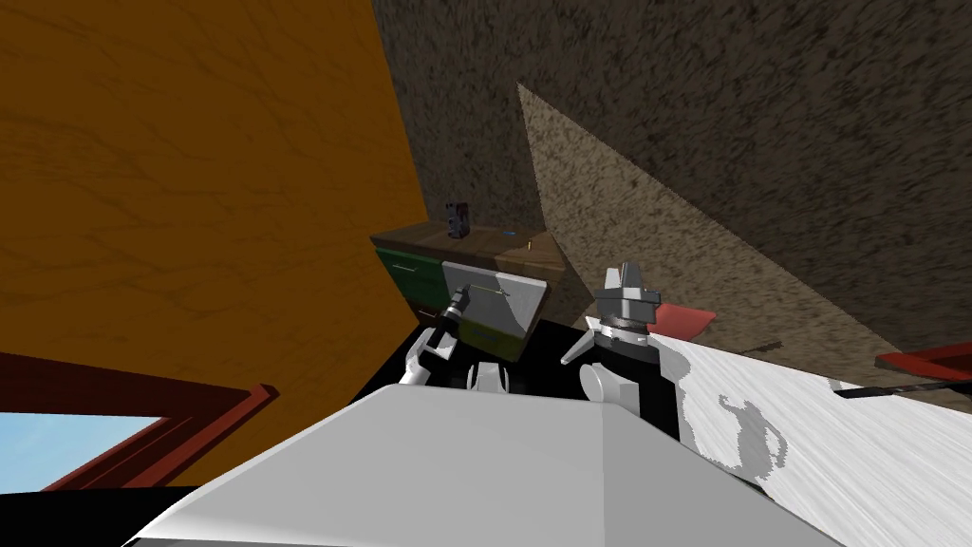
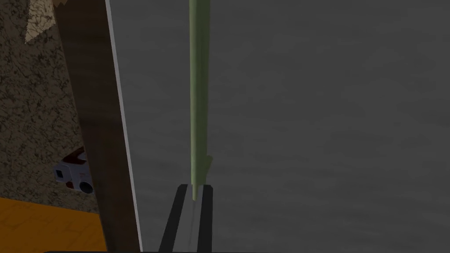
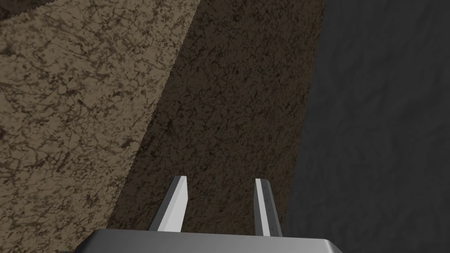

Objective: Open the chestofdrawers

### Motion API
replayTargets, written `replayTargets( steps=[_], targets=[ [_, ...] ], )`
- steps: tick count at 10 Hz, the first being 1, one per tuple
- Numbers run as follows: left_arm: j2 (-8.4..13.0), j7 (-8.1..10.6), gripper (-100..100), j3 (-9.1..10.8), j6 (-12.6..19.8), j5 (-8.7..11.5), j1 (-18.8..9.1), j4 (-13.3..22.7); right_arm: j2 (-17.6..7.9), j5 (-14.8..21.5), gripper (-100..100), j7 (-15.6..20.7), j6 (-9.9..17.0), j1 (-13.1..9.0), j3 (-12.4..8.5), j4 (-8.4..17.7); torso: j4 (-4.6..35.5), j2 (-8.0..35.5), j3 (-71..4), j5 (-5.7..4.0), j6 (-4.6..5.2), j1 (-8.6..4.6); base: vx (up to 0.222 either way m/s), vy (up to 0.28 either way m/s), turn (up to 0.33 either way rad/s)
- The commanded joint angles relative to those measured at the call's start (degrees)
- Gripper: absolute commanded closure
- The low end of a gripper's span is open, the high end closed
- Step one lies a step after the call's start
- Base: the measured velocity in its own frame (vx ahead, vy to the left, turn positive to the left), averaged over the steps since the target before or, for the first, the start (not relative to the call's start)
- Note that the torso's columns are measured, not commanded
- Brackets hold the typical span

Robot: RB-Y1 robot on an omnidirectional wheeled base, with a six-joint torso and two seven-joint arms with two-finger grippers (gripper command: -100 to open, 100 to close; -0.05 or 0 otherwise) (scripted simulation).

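Note:
The chest of drawers has a brown top and green drawer fronts and stands against the orange wall. One drawer with a grey front is still shut. My left gripper is at that front. In the left wrist view its fingers are shut on a thin olive-green bar handle that runs along the grey front. My right gripper is raised to the right of the drawer. Its fingers stand apart with nothing between them.
A small dark object stands on the chest's top. A flat red thing lies on the floor to the right. A white surface stretches along my right side. A red-framed window is low on my left. A small white and red object shows beyond the chest's brown edge.

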Motion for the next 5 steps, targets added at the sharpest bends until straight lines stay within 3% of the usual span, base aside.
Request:
replayTargets(
  steps=[1,2,4,5],
  targets=[
    [0.1,-0.09,-100,-0.49,0.3,-0.2,0.3,-0.5,0.0,0.0,0,0.0,0.0,0.0,0.0,0.0,0.0,-0.1,-0.1,-0.09,0.0,-0.3,-0.113,-0.114,-0.001],
    [0.1,-0.08,-100,-0.38,0.3,-0.2,0.2,-0.4,0.0,0.0,0,0.0,0.0,0.0,0.0,0.0,0.0,0.0,-0.1,-0.12,-0.01,-0.36,-0.052,-0.053,0.002],
    [0.2,0.29,-100,-0.4,2.7,-0.3,-0.4,-2.2,0.0,0.0,0,0.0,0.0,0.0,0.0,0.0,-0.1,-0.5,-0.3,0.02,-0.03,0.12,0.065,-0.026,-0.015],
    [0.0,0.1,-100,-0.46,2.0,-0.3,-0.2,-1.8,0.0,0.0,0,0.0,0.0,0.0,0.0,0.0,-0.1,-0.5,-0.4,0.02,-0.04,0.11,0.042,-0.006,-0.001]
  ],
)
